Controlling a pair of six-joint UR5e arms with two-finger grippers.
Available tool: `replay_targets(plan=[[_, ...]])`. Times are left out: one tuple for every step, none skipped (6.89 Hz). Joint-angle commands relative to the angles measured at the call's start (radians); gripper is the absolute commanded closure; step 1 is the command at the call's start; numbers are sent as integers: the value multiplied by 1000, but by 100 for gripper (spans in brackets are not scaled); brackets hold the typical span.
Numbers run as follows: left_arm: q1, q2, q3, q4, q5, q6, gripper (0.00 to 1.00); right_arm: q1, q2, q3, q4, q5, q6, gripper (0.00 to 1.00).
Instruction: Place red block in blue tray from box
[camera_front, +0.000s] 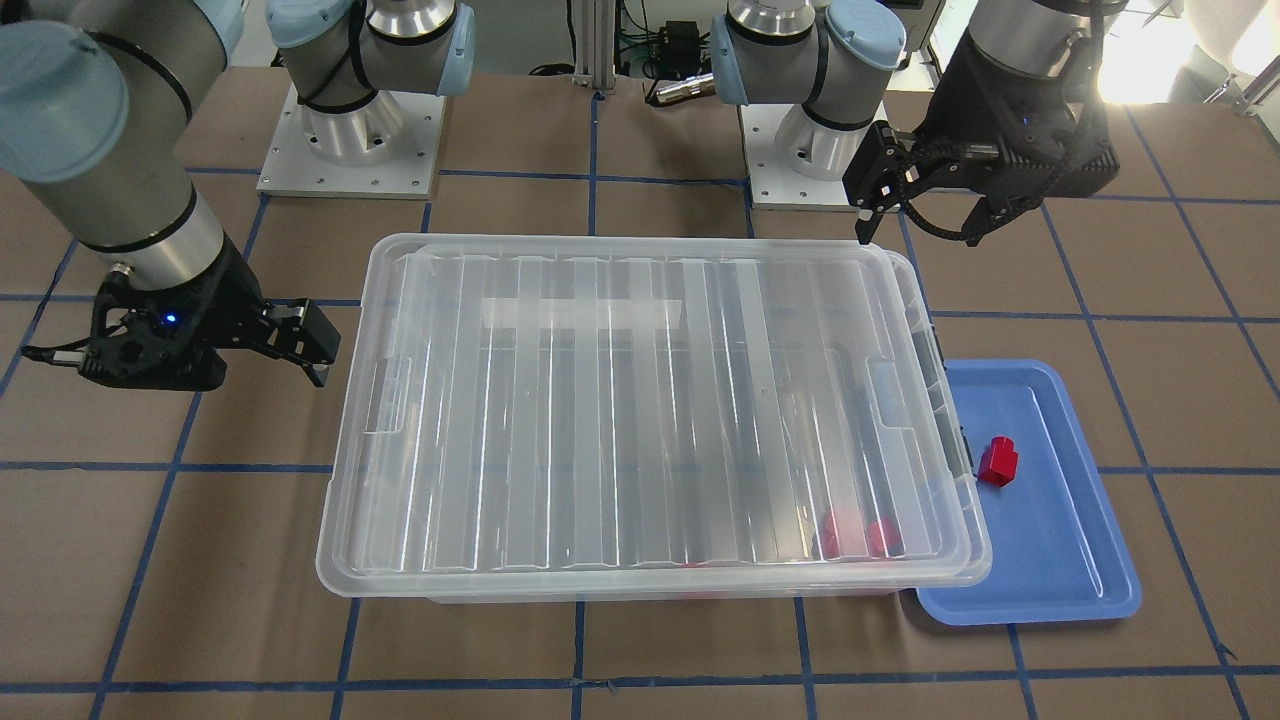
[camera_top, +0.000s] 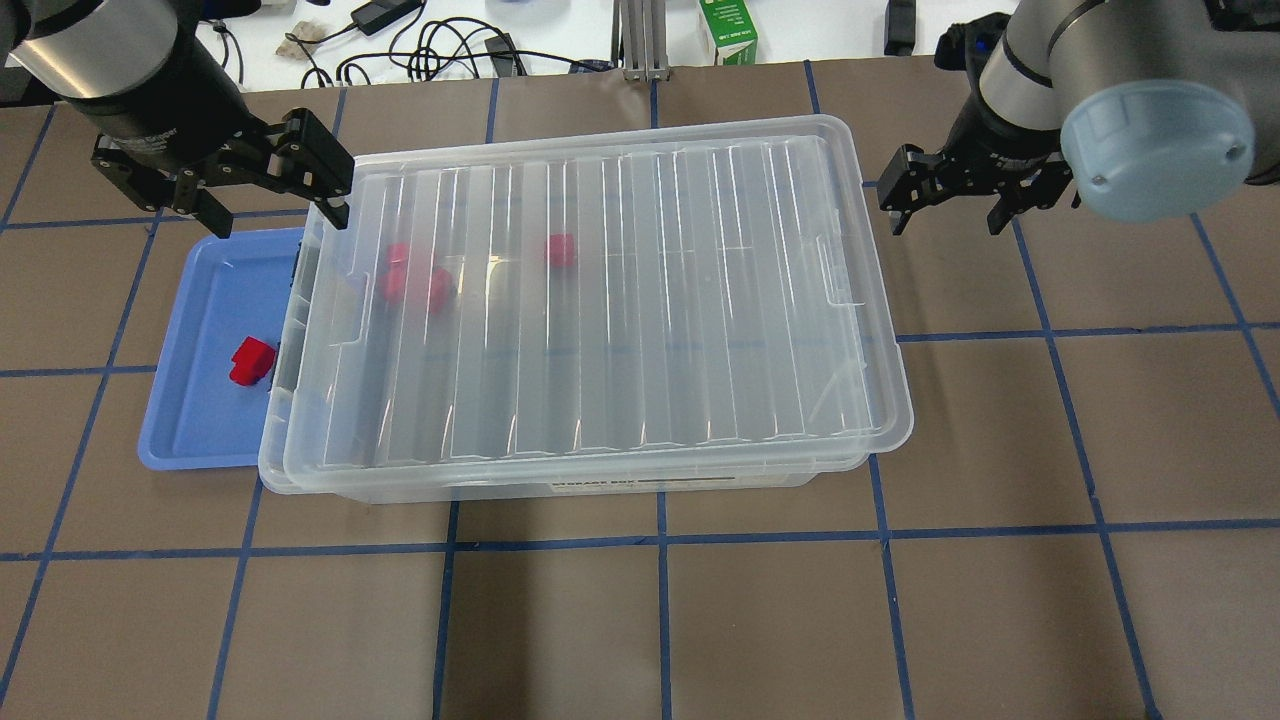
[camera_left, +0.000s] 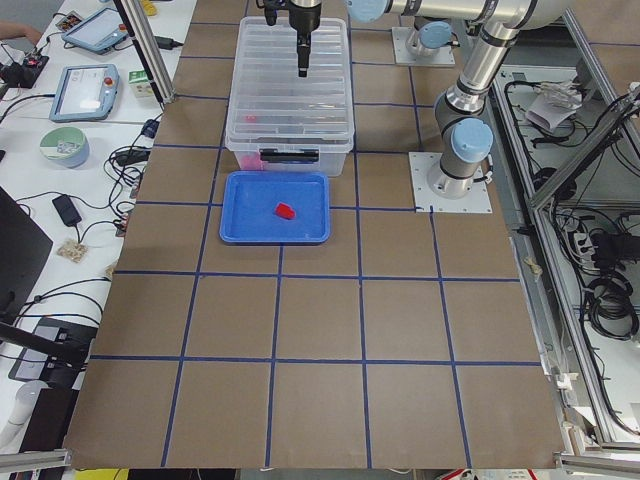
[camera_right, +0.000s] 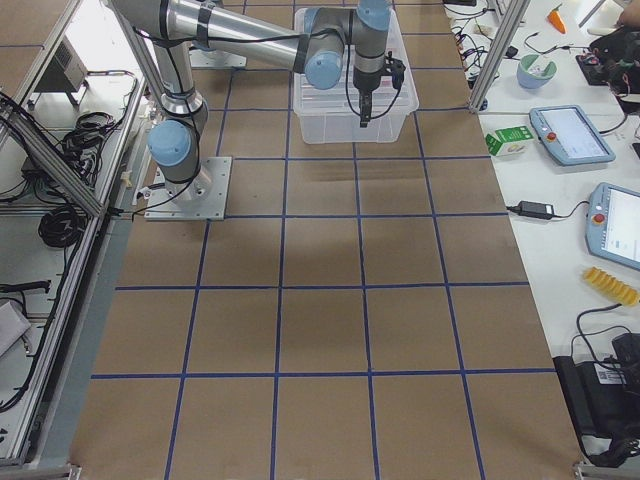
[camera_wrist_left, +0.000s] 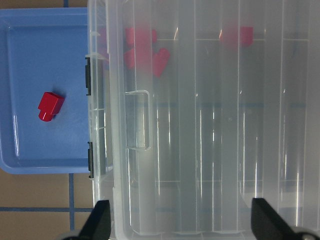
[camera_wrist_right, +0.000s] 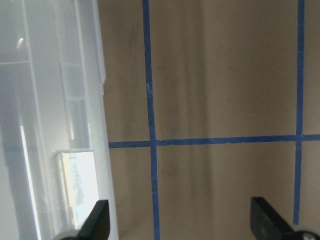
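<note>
One red block (camera_top: 251, 360) lies on its side in the blue tray (camera_top: 195, 425), which sits against the box's (camera_top: 700, 478) left end. The ribbed clear lid (camera_top: 600, 300) rests on the box, slightly askew. Red blocks (camera_top: 415, 285) show blurred through the lid. My left gripper (camera_top: 275, 212) is open and empty, hovering over the left part of the lid. Its wrist view shows the block (camera_wrist_left: 50, 106) in the tray (camera_wrist_left: 40, 145). My right gripper (camera_top: 945, 212) is open and empty, above the table just past the box's right end.
Brown table with a blue tape grid. Cables, a green carton (camera_top: 728, 30) and other gear lie beyond the far edge. The arm bases (camera_front: 350, 130) stand on the near side of the box. Tablets and bowls sit on side benches in the side views.
</note>
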Motion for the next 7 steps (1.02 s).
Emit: replay_targets(plan=[[0, -1, -2, 0, -1, -4, 0, 112, -62, -147, 166, -14, 95, 0], [0, -1, -3, 0, -3, -4, 0, 159, -70, -198, 253, -17, 133, 0], [0, -1, -3, 0, -4, -4, 0, 165, -67, -201, 289, -20, 160, 0], [0, -1, -3, 0, -3, -4, 0, 165, -67, -194, 295, -22, 156, 0], [-2, -2, -3, 0, 2, -4, 0, 165, -67, -194, 291, -21, 158, 0], [-3, -5, -4, -1, 6, -4, 0, 164, -67, -195, 289, -22, 156, 0], [-3, -5, -4, -2, 6, -4, 0, 164, -67, -195, 292, -22, 155, 0]])
